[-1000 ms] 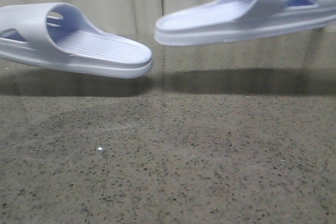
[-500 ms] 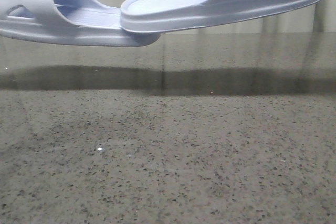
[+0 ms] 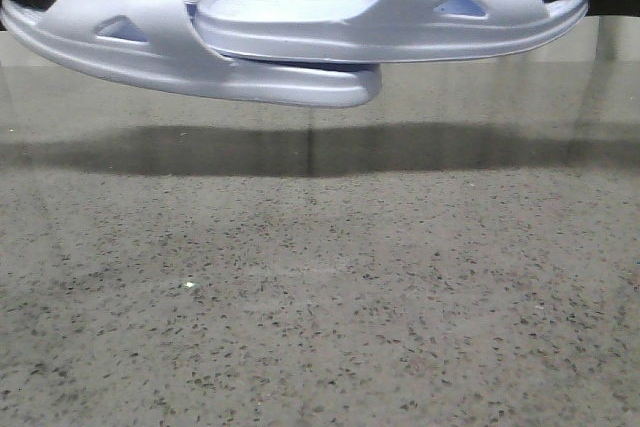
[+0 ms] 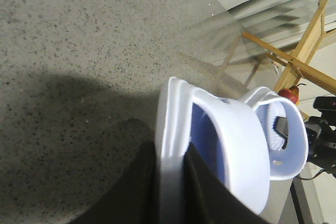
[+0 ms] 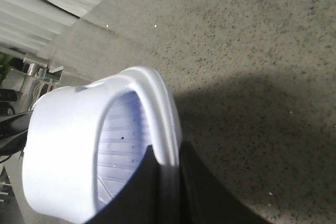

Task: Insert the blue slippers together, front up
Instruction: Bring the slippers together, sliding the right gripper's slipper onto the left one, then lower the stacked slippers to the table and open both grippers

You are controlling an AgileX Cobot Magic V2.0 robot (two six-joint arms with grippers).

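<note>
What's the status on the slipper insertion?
Left gripper and right gripper each shut on a slipper. Right slipper partway under left slipper strap, both airborne. Nothing in the way.

The right claw [image 5: 169, 192] pinches the sole edge of one blue slipper [image 5: 94, 150], a dark finger [image 5: 137, 192] inside on the ribbed footbed and the other outside against the rim. The slipper hangs above the speckled tabletop [image 5: 252, 51], its wide strap arching over the footbed, a dark shadow beneath.
</note>
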